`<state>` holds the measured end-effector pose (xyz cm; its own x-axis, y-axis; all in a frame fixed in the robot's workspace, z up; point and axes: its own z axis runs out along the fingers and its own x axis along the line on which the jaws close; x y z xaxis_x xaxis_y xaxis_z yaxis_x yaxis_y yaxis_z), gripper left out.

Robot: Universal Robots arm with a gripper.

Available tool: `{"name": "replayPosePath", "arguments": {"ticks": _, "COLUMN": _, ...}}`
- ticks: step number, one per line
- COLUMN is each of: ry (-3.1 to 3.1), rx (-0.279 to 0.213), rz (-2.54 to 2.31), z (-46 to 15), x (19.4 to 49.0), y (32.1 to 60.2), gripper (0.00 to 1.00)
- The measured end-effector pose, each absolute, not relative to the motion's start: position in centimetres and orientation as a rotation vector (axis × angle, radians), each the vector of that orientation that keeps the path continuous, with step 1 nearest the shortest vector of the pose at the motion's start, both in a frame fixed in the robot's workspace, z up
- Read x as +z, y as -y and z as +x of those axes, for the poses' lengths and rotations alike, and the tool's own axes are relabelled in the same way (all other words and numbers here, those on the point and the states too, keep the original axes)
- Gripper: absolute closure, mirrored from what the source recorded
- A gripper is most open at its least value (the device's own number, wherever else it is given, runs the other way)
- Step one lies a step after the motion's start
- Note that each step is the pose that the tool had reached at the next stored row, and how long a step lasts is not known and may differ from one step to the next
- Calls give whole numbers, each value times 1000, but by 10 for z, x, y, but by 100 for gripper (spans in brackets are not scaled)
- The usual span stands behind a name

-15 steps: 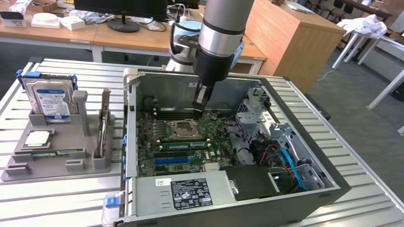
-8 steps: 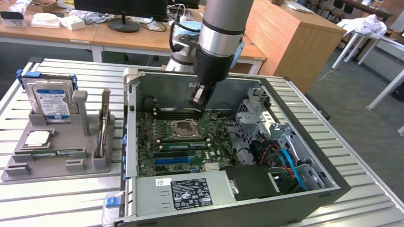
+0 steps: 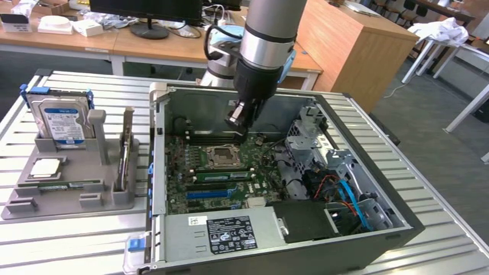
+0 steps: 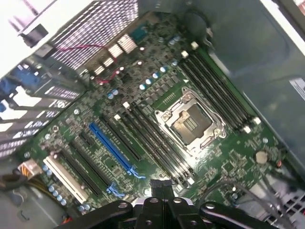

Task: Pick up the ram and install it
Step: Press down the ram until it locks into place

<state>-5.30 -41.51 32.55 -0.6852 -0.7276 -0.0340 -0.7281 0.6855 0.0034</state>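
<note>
The motherboard (image 4: 157, 138) is green with a blue slot (image 4: 112, 148) and black slots. The table (image 3: 68, 240) is pale grey and slatted; the tray (image 3: 68, 195) is grey, and the hard drive (image 3: 63, 123) carries a blue-white label.

1. An open computer case (image 3: 367, 172) lies on the slatted bench (image 3: 428, 252), toward the exterior view's right.
2. A holder tray (image 3: 68, 189) sits on the bench beside the case, toward the exterior view's left.
3. A hard drive (image 3: 63, 123) stands upright at the tray's far end.
4. The motherboard (image 3: 221, 177) lies flat inside the case.
5. The processor socket (image 3: 226, 156) sits on the motherboard between banks of memory slots (image 4: 157, 143).
6. The gripper (image 3: 237, 121) hangs inside the case above the near memory slots.
</note>
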Motion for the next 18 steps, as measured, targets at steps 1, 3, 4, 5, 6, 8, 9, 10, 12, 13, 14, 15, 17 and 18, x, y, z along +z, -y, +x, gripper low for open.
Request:
{"name": "replayPosePath", "arguments": {"ticks": 1, "ry": -2867, "rx": 25, "rz": -1209, "z": -53, "x": 325, "y": 415, "gripper": 90}}
{"name": "replayPosePath", "arguments": {"ticks": 3, "ry": -2888, "rx": 24, "rz": -1156, "z": -53, "x": 325, "y": 415, "gripper": 90}}
{"name": "replayPosePath", "arguments": {"ticks": 4, "ry": -2899, "rx": 24, "rz": -1130, "z": -53, "x": 325, "y": 415, "gripper": 90}}
{"name": "replayPosePath", "arguments": {"ticks": 5, "ry": -2908, "rx": 24, "rz": -1104, "z": -53, "x": 325, "y": 415, "gripper": 90}}
{"name": "replayPosePath", "arguments": {"ticks": 6, "ry": -2918, "rx": 23, "rz": -1078, "z": -53, "x": 325, "y": 415, "gripper": 90}}
{"name": "replayPosePath", "arguments": {"ticks": 8, "ry": -2936, "rx": 22, "rz": -1027, "z": -53, "x": 325, "y": 415, "gripper": 90}}
{"name": "replayPosePath", "arguments": {"ticks": 9, "ry": -2945, "rx": 22, "rz": -1000, "z": -53, "x": 325, "y": 415, "gripper": 90}}
{"name": "replayPosePath", "arguments": {"ticks": 10, "ry": -2954, "rx": 22, "rz": -973, "z": -53, "x": 324, "y": 415, "gripper": 90}}
{"name": "replayPosePath", "arguments": {"ticks": 12, "ry": -2971, "rx": 21, "rz": -920, "z": -53, "x": 324, "y": 415, "gripper": 90}}
{"name": "replayPosePath", "arguments": {"ticks": 13, "ry": -2979, "rx": 20, "rz": -893, "z": -53, "x": 324, "y": 415, "gripper": 90}}
{"name": "replayPosePath", "arguments": {"ticks": 14, "ry": -2987, "rx": 20, "rz": -867, "z": -53, "x": 324, "y": 415, "gripper": 90}}
{"name": "replayPosePath", "arguments": {"ticks": 15, "ry": -2994, "rx": 19, "rz": -840, "z": -53, "x": 324, "y": 415, "gripper": 90}}
{"name": "replayPosePath", "arguments": {"ticks": 17, "ry": -3009, "rx": 18, "rz": -784, "z": -53, "x": 324, "y": 415, "gripper": 90}}
{"name": "replayPosePath", "arguments": {"ticks": 18, "ry": -3016, "rx": 18, "rz": -757, "z": -53, "x": 323, "y": 415, "gripper": 90}}
